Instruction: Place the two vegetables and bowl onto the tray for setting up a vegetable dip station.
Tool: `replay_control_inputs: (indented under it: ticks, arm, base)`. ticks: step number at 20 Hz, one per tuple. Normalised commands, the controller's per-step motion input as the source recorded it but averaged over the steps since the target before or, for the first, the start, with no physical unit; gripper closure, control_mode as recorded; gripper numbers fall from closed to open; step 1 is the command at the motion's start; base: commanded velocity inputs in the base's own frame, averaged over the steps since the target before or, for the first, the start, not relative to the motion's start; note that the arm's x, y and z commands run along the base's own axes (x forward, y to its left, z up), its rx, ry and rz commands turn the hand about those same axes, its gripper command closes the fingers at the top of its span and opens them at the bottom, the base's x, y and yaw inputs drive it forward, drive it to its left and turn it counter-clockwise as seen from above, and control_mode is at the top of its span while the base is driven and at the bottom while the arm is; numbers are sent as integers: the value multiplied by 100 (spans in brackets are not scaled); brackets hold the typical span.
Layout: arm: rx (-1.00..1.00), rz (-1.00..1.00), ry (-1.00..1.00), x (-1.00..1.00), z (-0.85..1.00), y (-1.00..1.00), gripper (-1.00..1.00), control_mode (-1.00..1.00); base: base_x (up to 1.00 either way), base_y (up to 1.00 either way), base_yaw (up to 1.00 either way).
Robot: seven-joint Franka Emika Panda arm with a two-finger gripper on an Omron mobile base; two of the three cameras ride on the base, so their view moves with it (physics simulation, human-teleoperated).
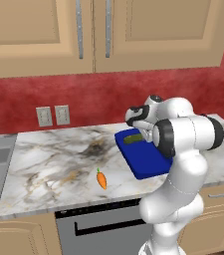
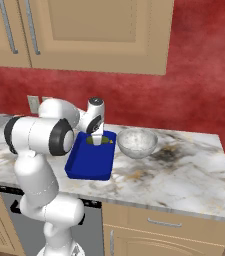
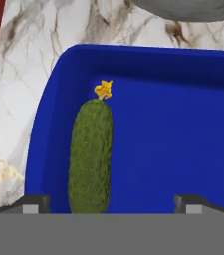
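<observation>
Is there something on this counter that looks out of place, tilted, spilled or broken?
Nothing looks spilled, tilted or broken. The cucumber lies flat inside the blue tray, and the open gripper hangs above it. The carrot lies alone on the marble counter, and the bowl stands upright beside the tray; neither is on it yet.

- The left base view looks from behind the arm, on its left, forward and down over the marble counter (image 1: 58, 159) toward the red wall and cabinets.
- The right base view looks from behind on the other side, facing the same counter and wall.
- Both share the blue tray (image 1: 146, 162) and the cucumber (image 2: 98, 141) lying in it; the arm stands near in each.
- The hand view looks down from close above the tray (image 3: 183, 139), with the cucumber (image 3: 90, 157) large in frame.
</observation>
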Motion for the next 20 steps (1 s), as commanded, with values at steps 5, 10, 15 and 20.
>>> replay_control_inputs:
  ticks: [5, 10, 15, 20]
  arm:
    - [0, 0, 0, -32, 41, 2, -100, -100]
    - [0, 2, 2, -27, 40, 14, -100, -100]
    - [-1, 5, 6, -42, 24, 15, -100, -100]
    - [-4, 13, 3, -61, 5, 9, -100, -100]
  base:
    - [0, 0, 0]
    - [0, 0, 0]
    - [0, 0, 0]
    - [0, 0, 0]
